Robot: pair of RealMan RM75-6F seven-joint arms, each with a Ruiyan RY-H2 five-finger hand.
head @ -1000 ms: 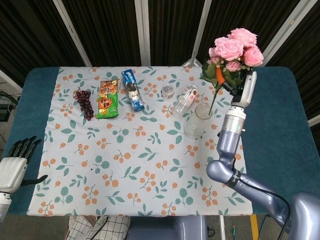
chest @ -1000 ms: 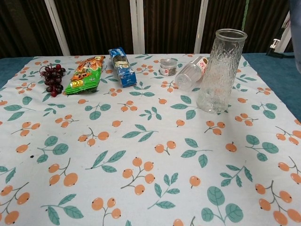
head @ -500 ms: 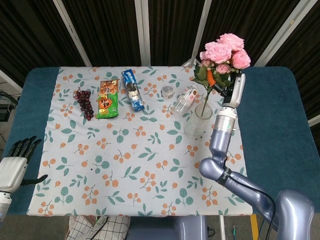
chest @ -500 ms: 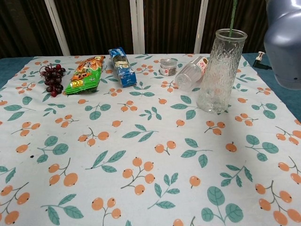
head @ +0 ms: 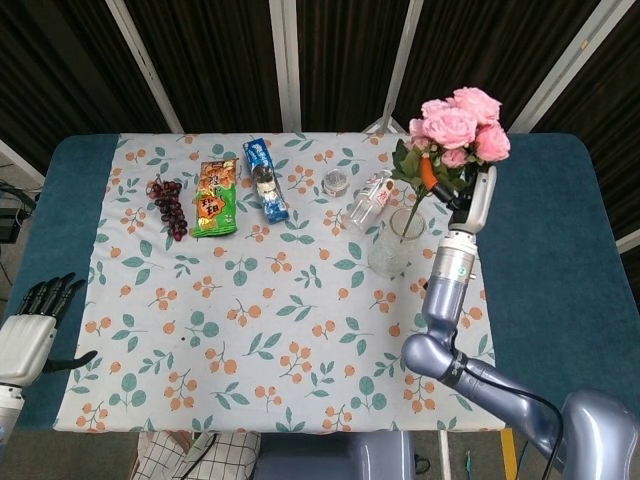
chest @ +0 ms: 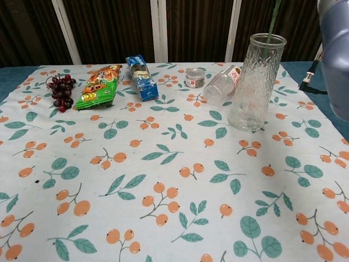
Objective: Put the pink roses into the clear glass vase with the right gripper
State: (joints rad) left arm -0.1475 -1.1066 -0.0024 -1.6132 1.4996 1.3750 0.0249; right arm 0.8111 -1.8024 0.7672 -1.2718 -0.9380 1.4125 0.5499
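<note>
Right hand (head: 447,185) of mine grips the roses (head: 459,122) above the vase (head: 396,241) at the counter's far right; stem tip has entered the mouth, so lowering and letting go remain.

You find no lettering here that can be read with confidence. The green and orange snack bag (chest: 97,86) carries printed characters on its face, but they are too small and blurred for you to make out. The blue wrapper (chest: 141,77) shows a white logo patch that stays illegible in both views. The lying plastic bottle (chest: 221,85) has a label band and the small round tin (chest: 194,77) has a printed side; neither yields a word or number.
</note>
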